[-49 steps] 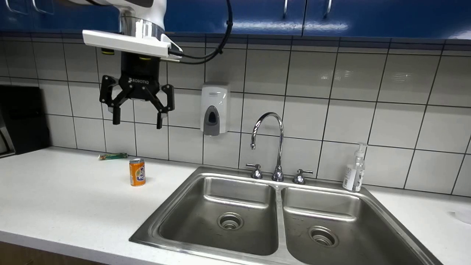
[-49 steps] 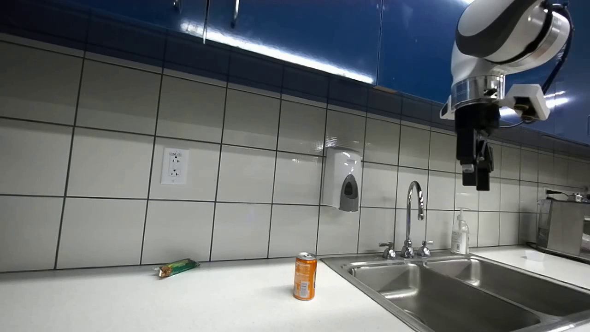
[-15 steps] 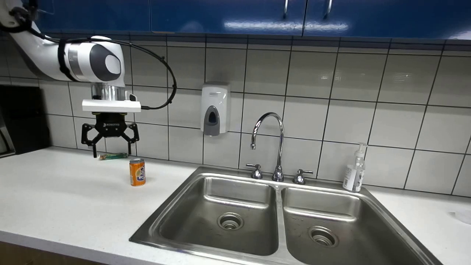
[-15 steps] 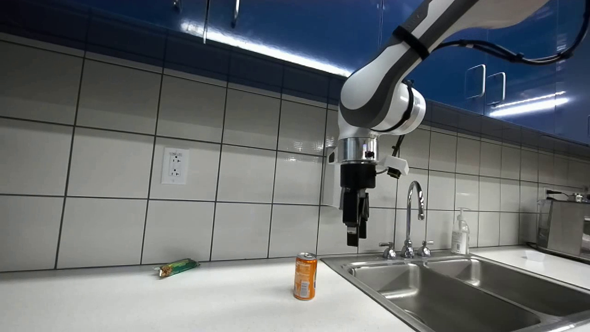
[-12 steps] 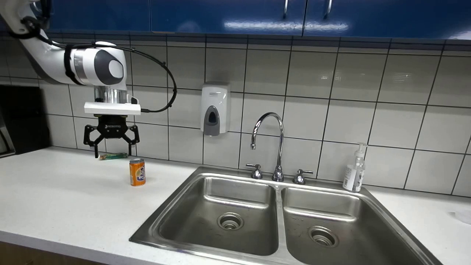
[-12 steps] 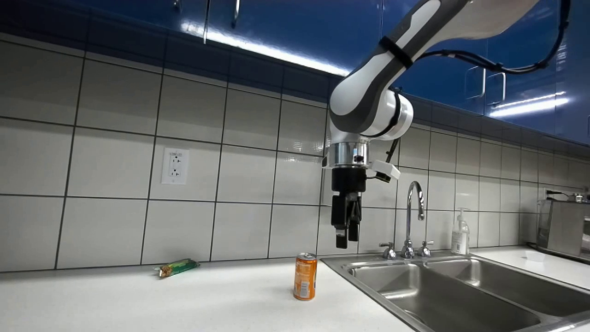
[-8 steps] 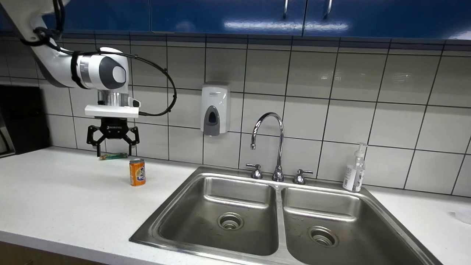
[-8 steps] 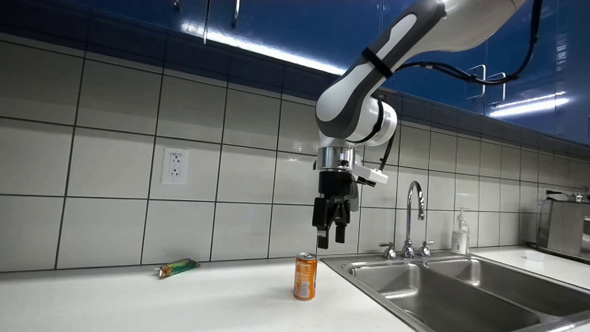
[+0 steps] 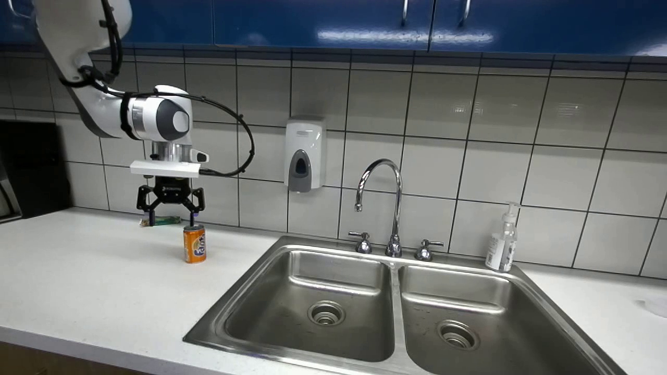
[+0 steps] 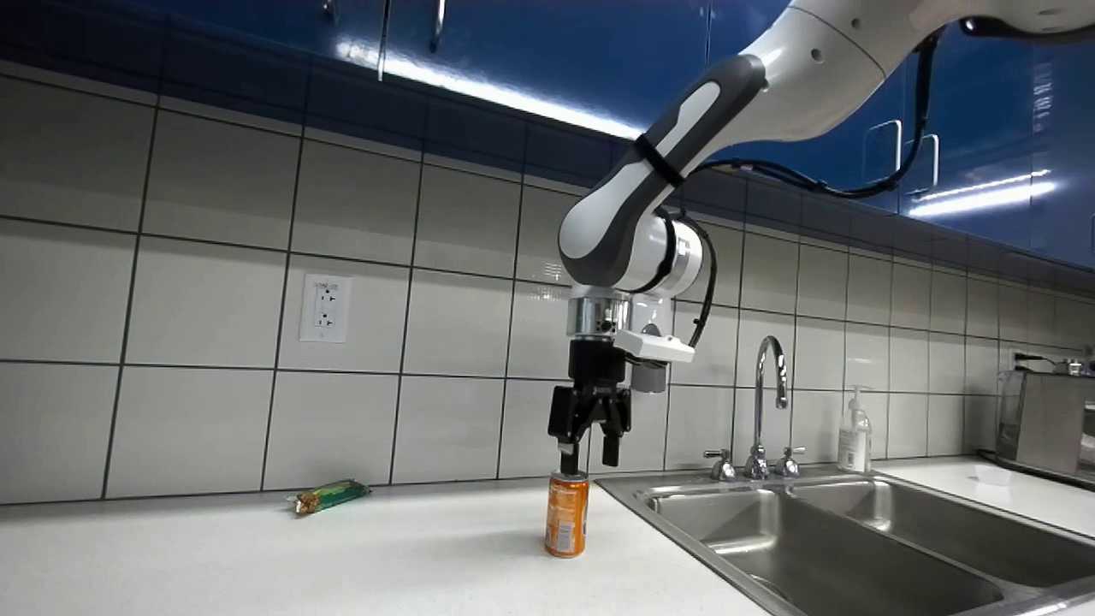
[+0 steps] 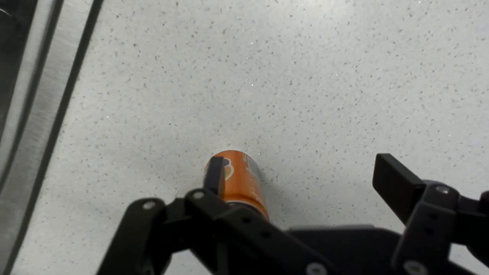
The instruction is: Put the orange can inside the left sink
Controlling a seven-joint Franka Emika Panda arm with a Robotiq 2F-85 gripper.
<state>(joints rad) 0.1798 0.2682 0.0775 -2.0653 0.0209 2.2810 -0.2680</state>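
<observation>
Wide-spread gripper (image 9: 172, 220) above the orange can (image 9: 195, 246), not yet centred.
The can stands upright on the worktop (image 9: 99, 276), apparently nearer the back edge than the front, outside the left sink (image 9: 276, 317). The jaws stand apart and grip nothing; in the wrist view one finger (image 11: 215, 175) covers part of the can, while the opposite finger (image 11: 397, 183) is well apart from it. Whether the nearer tip touches the can's top is hard to tell. The step looks like lining up the grasp: best to shift toward the left sink until the can lies midway between the fingers, check front-to-back alignment in both exterior views, then lower past the top and close squarely.
</observation>
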